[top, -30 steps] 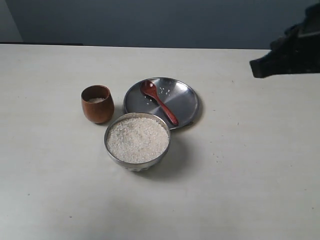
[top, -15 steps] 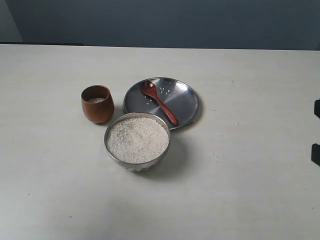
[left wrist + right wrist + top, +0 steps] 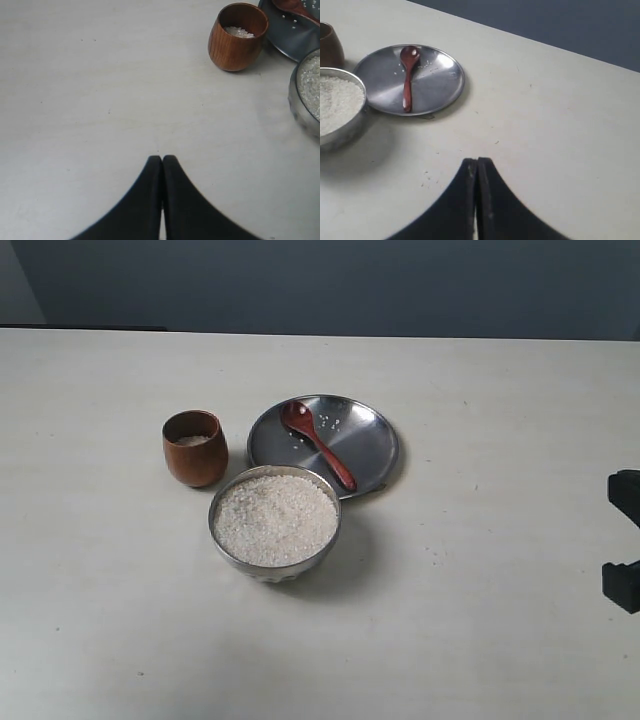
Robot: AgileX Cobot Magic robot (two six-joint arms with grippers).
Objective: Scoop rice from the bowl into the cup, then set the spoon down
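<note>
The silver bowl [image 3: 275,522] stands mid-table, heaped with white rice [image 3: 274,518]. Behind it to the left is the brown wooden cup [image 3: 195,447], with a little rice at its bottom [image 3: 238,32]. The dark red spoon [image 3: 318,443] lies on a flat steel plate [image 3: 368,440], free of any gripper. My left gripper [image 3: 162,158] is shut and empty over bare table, well short of the cup [image 3: 237,37]. Shut and empty too, my right gripper [image 3: 477,160] hangs over the table away from the spoon [image 3: 408,75]; part of its arm shows as dark shapes [image 3: 625,550] at the right edge.
A few loose grains lie on the plate [image 3: 440,85] near the spoon's head, and small specks dot the table [image 3: 427,176] in front of the right gripper. The bowl's rim [image 3: 296,95] sits beside the cup in the left wrist view. A dark wall runs behind the table.
The right arm, high at the upper right a second ago, has dropped down the right edge and is now lower and nearer. Bowl, cup, spoon and plate have not moved.
</note>
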